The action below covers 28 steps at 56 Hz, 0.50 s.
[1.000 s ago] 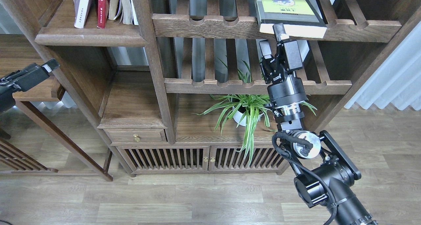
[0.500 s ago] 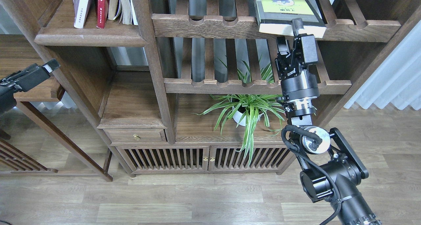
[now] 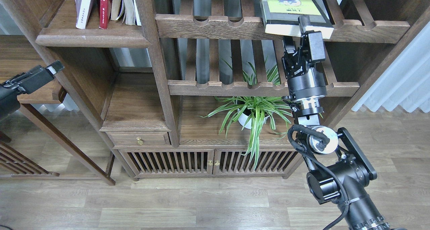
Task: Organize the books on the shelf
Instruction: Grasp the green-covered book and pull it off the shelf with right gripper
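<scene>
My right gripper (image 3: 297, 33) is raised at the front of the upper slatted wooden rack (image 3: 215, 27), its jaws spread apart around the near edge of the thick yellow-green book with a dark border (image 3: 291, 8). One finger (image 3: 304, 21) lies against the book's pale page edge; the other sits lower, just under the rack's notched rail. I cannot tell whether either finger is pressing on the book. The book lies flat on the rack's slats, its near edge jutting out past the front rail.

Up at the left, on the solid dark-brown wooden shelf (image 3: 90, 38), the pale lavender-white paperback (image 3: 84, 6) and the red paperback (image 3: 105, 6) stand upright side by side, with a few other pale books (image 3: 126, 4) just to their right against the upright post.

My left gripper (image 3: 50, 69) hangs at the left edge, well apart from the books; it shows dark and side-on, and I cannot tell how its jaws stand.

A green spider plant in a white pot (image 3: 250, 114) sits on the lower board beneath the racks.
</scene>
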Each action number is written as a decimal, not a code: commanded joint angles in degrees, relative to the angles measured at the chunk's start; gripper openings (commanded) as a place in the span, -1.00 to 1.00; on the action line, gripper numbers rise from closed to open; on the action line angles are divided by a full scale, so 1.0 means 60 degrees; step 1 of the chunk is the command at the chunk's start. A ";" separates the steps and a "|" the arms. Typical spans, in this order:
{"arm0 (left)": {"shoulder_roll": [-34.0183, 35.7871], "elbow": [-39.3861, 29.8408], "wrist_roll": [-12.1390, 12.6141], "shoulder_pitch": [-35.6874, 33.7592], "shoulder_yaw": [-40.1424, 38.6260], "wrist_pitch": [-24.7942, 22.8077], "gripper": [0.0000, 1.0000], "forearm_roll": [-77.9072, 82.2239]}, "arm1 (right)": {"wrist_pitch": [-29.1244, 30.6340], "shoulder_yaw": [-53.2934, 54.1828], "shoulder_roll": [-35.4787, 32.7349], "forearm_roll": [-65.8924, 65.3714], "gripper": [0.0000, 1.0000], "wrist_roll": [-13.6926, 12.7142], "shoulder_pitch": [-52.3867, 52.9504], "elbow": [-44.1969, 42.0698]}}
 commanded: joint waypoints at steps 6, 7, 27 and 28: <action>0.0000 0.0000 0.0012 -0.0029 0.0001 0.0000 1.00 0.0000 | -0.0629 0.0260 0.0000 0.0016 0.93 0.0061 0.0008 0.0058; 0.0000 0.0000 0.0012 -0.0029 0.0001 0.0000 1.00 0.0000 | -0.0629 0.0274 0.0000 0.0016 0.93 0.0061 0.0008 0.0058; 0.0000 0.0000 0.0012 -0.0029 0.0001 0.0000 1.00 0.0000 | -0.0629 0.0289 0.0000 0.0016 0.89 0.0061 0.0213 0.0072; 0.0000 0.0000 0.0012 -0.0029 0.0001 0.0000 1.00 0.0000 | -0.0629 0.0289 0.0000 0.0016 0.88 0.0061 0.0227 0.0072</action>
